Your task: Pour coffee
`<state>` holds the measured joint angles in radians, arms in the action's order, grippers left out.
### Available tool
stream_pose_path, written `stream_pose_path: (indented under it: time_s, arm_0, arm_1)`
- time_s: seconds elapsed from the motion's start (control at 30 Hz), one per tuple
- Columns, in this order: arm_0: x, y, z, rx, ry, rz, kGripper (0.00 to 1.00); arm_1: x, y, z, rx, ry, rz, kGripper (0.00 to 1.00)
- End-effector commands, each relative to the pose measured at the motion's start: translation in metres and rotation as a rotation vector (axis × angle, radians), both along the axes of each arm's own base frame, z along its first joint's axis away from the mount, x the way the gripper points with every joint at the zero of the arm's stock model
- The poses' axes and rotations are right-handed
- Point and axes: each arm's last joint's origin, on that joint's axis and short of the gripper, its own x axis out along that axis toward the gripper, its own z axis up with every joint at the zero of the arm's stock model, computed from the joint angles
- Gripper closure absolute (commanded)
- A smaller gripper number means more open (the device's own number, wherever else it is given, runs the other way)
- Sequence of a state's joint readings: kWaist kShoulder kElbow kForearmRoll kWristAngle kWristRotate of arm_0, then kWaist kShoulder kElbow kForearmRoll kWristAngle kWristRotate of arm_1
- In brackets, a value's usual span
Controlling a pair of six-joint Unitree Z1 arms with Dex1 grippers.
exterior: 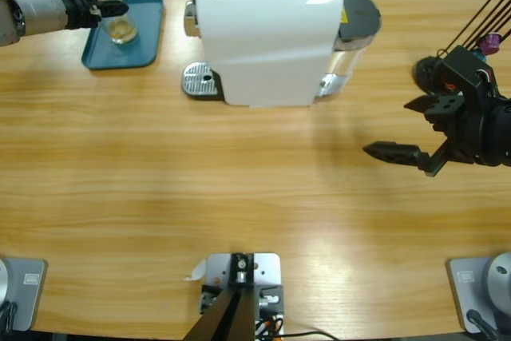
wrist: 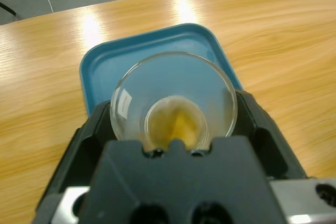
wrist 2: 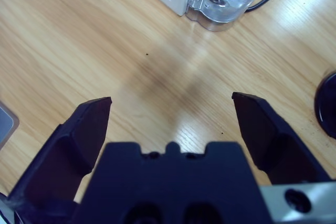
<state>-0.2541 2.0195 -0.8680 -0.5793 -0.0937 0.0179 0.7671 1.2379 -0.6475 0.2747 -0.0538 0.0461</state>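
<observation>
A white coffee machine (exterior: 267, 37) is seen at twelve o'clock on the wooden table (exterior: 160, 173); a teal tray (exterior: 148, 33) lies at ten o'clock.

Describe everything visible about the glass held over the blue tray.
The glass is clear, round and wide-mouthed, narrowing to its base, where a shallow layer of amber-brown coffee sits. It looks upright. The left gripper is shut on it, black jaws against both sides. It is over the teal tray; whether it touches the tray is unclear.
</observation>
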Motion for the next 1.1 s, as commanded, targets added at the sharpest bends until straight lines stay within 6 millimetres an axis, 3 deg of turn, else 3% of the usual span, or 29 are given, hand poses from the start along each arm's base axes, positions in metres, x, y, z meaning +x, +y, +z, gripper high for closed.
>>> stream_pose_path:
  time_s: [0.03, 0.07, 0.1, 0.13, 0.37, 0.5, 0.6, 0.7, 0.9, 1.1]
  arm_0:
    - [0.005, -0.004, -0.017, 0.035, 0.1, 0.007, 0.805]
    - [0.005, -0.004, -0.017, 0.036, 0.101, 0.007, 0.258]
    - [0.004, -0.004, -0.017, 0.037, 0.102, 0.006, 0.067]
    - [0.003, -0.004, -0.017, 0.038, 0.102, 0.004, 0.037]
    - [-0.008, -0.002, -0.015, 0.04, 0.104, -0.01, 0.004]
    - [-0.032, 0.004, 0.019, 0.016, 0.001, -0.022, 0.004]
    - [-0.063, 0.012, 0.062, -0.012, -0.104, -0.005, 0.004]
    - [-0.092, 0.01, 0.085, -0.031, -0.128, -0.026, 0.004]
    - [-0.142, -0.013, 0.107, -0.053, -0.078, -0.109, 0.004]
    - [-0.214, -0.027, 0.115, -0.156, 0.031, -0.408, 0.004]
  arm_1:
    - [-0.002, 0.0, -0.005, -0.005, 0.015, 0.013, 0.0]
    - [-0.002, -0.001, -0.005, -0.006, 0.015, 0.013, 0.0]
    - [-0.002, -0.001, -0.005, -0.007, 0.015, 0.012, 0.0]
    - [-0.002, -0.001, -0.005, -0.007, 0.015, 0.012, 0.0]
    - [-0.002, -0.001, -0.005, -0.007, 0.016, 0.013, 0.0]
    - [-0.003, -0.002, -0.004, -0.003, 0.013, 0.013, 0.0]
    - [-0.004, -0.003, -0.003, 0.002, 0.008, 0.013, 0.0]
    - [-0.005, -0.004, -0.003, 0.004, 0.003, 0.013, 0.0]
    - [-0.007, -0.005, -0.002, 0.014, -0.005, 0.015, 0.0]
    - [-0.01, -0.008, 0.0, 0.036, -0.022, 0.018, 0.0]
